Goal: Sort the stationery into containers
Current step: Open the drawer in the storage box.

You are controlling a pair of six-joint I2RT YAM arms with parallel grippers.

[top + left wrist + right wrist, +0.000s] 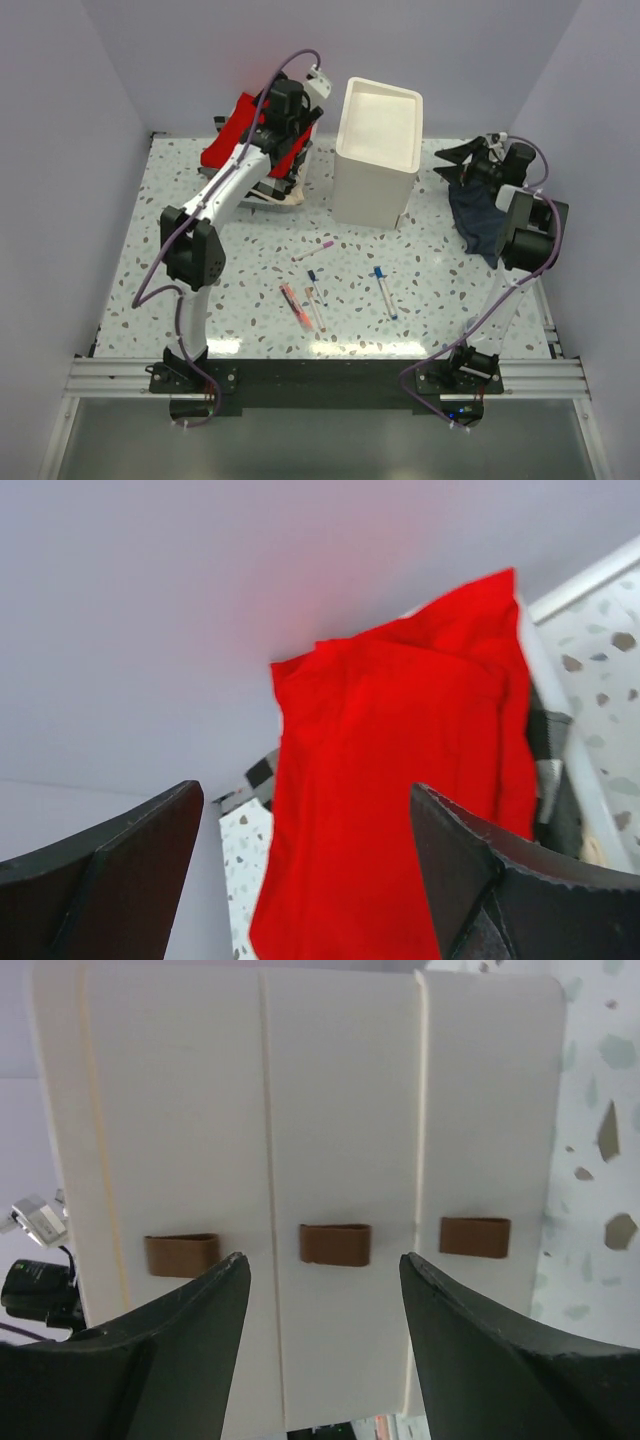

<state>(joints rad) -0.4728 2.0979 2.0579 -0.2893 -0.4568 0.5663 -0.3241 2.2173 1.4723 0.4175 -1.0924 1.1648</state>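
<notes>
The white drawer unit stands at the back middle. In the right wrist view its three drawers are shut, each with a small brown handle; the middle handle lies between my fingers. My right gripper is open and empty, a little way from the unit's right side. My left gripper is open and empty over the red cloth. On the table lie a pink-capped pen, two blue-capped pens and an orange-red marker.
The stack of red and checked cloths sits at the back left by the wall. A dark blue-grey cloth lies under the right arm. The table's speckled top ends at the black rail in front.
</notes>
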